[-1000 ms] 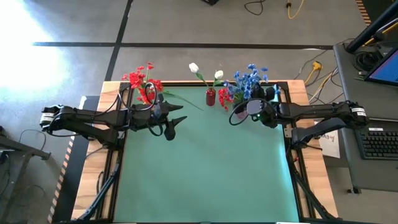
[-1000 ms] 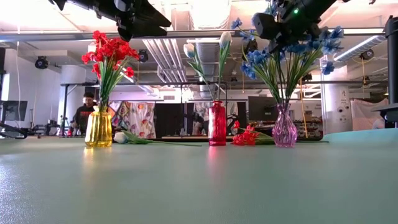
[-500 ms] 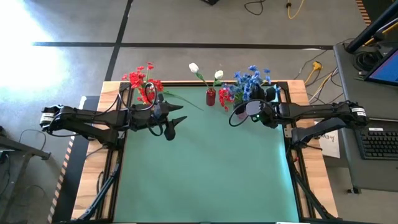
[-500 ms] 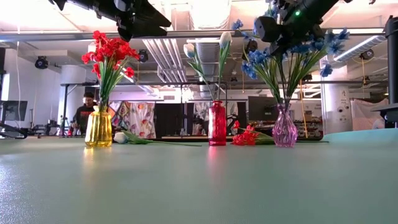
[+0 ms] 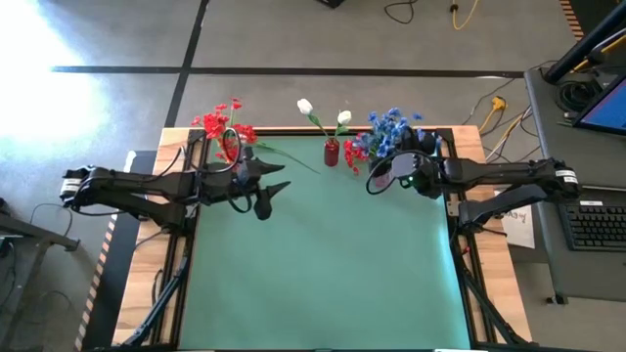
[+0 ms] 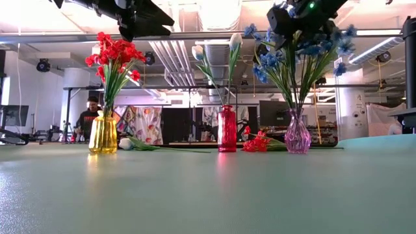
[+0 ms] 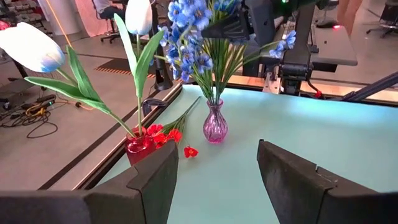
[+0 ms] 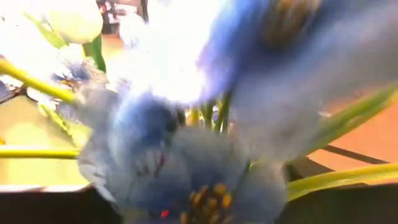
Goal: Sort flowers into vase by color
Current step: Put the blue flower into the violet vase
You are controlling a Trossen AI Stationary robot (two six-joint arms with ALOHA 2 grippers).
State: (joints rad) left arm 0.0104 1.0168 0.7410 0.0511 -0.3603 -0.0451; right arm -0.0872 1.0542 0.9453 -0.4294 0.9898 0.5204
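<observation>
Three vases stand along the table's far edge. A yellow vase (image 6: 103, 133) holds red flowers (image 6: 114, 52), a red vase (image 6: 227, 129) holds white tulips (image 6: 218, 49), and a purple vase (image 6: 297, 133) holds blue sprays (image 6: 292, 62). A loose red flower (image 7: 163, 132) lies between the red and purple vases. A loose white tulip (image 6: 140, 144) lies beside the yellow vase. My right gripper (image 5: 378, 176) stands open, high up among the blue blooms. My left gripper (image 7: 214, 180) hovers open, with nothing between its fingers, near the yellow vase. My right gripper has the blue blooms (image 8: 186, 168) close in front of and between its fingers, which come in nearly level from the table's right. I cannot tell whether the fingers touch them; the sprays' stems stand in the purple vase.
The near half of the green mat (image 5: 323, 274) is free room. A side desk with a keyboard (image 5: 597, 225) stands past the table's right edge. A person (image 6: 88, 120) shows far off in the room behind.
My right gripper's fingers have parted among the blue sprays, and the sprays in the purple vase have swayed a little. My left arm has kept still.
</observation>
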